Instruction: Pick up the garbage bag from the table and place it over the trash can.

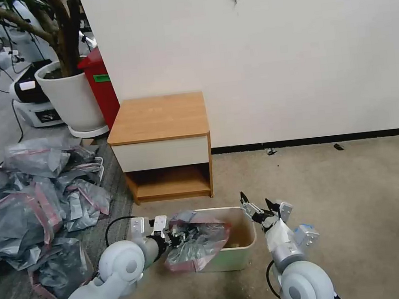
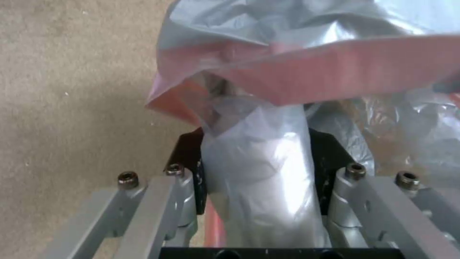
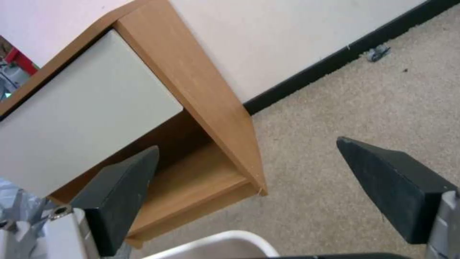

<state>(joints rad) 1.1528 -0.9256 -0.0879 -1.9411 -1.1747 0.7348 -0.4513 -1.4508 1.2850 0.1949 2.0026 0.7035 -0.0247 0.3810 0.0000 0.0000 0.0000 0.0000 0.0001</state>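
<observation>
So the bag was already off the tabletop [image 1: 158, 117]: the left tool [image 1: 176, 238] was clamped on the garbage bag [image 1: 197, 245], a crumpled grey wad with its pink band showing, slumped over the trash can's [image 1: 244, 248] left rim and not spread. The right tool [image 1: 260, 209] hung wide apart at the right rim, so I'd guess the next move called for catching the far edge and stretching the mouth around the rim.

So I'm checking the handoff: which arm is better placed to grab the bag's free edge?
Probably right: the right gripper is open at the trash can, while the left gripper holds the garbage bag.
</observation>
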